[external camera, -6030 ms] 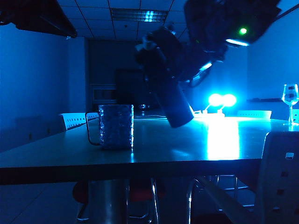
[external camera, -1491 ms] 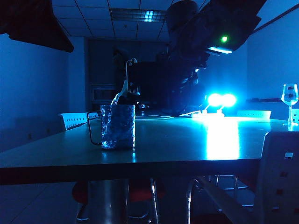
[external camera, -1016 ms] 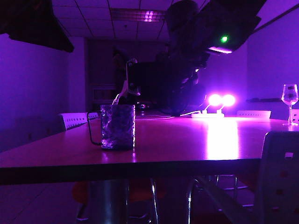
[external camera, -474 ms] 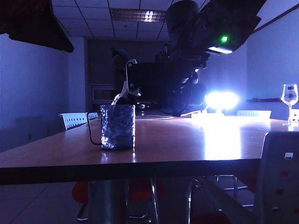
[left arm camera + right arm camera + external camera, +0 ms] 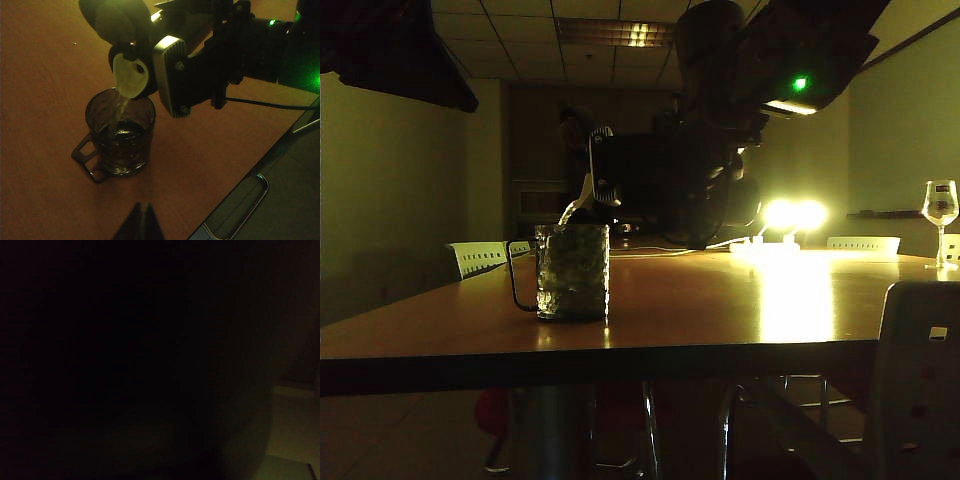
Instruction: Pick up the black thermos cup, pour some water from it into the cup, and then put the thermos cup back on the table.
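The black thermos cup (image 5: 640, 180) lies almost level in the air, with its lid end over the cup (image 5: 572, 270). My right gripper (image 5: 165, 65) is shut on its body, and one ribbed grey finger (image 5: 170, 75) presses its side. A thin stream of water falls from the pale spout (image 5: 129, 75) into the cup (image 5: 120, 135), a dimpled glass mug with a loop handle standing on the table (image 5: 720, 310). My left gripper (image 5: 142, 222) is shut and empty, held above the table short of the cup. The right wrist view is almost black.
A stemmed wine glass (image 5: 941, 205) stands at the table's far right. Two bright lamps (image 5: 795, 213) glare at the back. A chair back (image 5: 920, 380) rises at the front right. The left arm's dark bulk (image 5: 390, 50) hangs at the upper left.
Six seconds ago the thermos hung tilted to the right of the cup; now it lies level over it, pouring. Over the last second neither arm moved; the room light went from purple to yellow.
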